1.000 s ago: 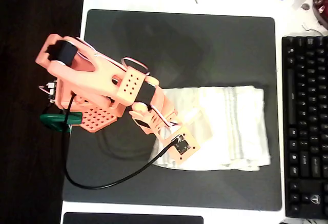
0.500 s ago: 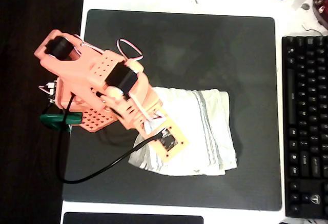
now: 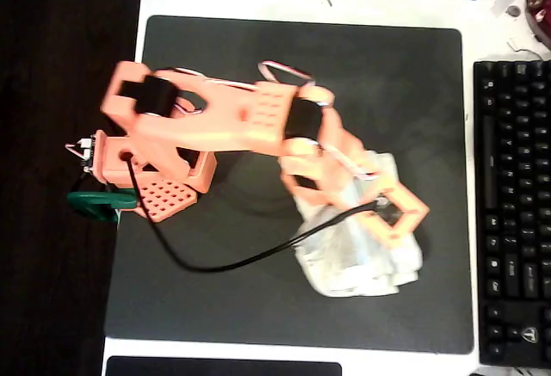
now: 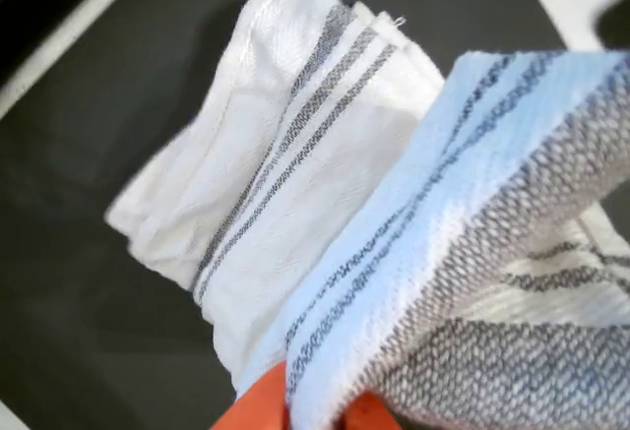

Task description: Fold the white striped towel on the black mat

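From overhead we saw the orange arm [image 3: 215, 122] reaching across the black mat [image 3: 258, 49], its gripper [image 3: 379, 221] over the white striped towel [image 3: 362, 264], which lay bunched on the mat's lower right part, near a keyboard [image 3: 512, 212]. At the wrist, the jaws were clenched on a raised towel fold [image 4: 463, 253], the rest lying on the mat [image 4: 79, 282].

Coarse woven cloth towel [image 4: 295, 174] on smooth matt mat [image 3: 258, 66].
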Action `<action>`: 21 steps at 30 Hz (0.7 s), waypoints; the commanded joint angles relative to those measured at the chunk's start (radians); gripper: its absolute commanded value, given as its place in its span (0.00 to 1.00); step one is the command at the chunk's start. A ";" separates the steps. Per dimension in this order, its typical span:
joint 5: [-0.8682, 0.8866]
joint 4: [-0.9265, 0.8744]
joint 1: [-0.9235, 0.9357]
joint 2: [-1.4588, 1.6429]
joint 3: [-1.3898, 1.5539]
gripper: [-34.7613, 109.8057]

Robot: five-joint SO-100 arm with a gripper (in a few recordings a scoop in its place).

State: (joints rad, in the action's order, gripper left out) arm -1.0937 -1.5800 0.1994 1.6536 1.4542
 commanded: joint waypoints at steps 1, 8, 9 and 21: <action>0.005 0.054 -0.008 -0.130 -0.101 0.24; 0.041 0.281 -0.046 -0.480 -0.238 0.25; 0.061 0.301 -0.052 -0.523 -0.285 0.25; 0.075 0.411 -0.061 -0.830 -0.505 0.38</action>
State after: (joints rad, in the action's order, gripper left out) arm -1.0124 -1.1766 0.1319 0.8422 0.9649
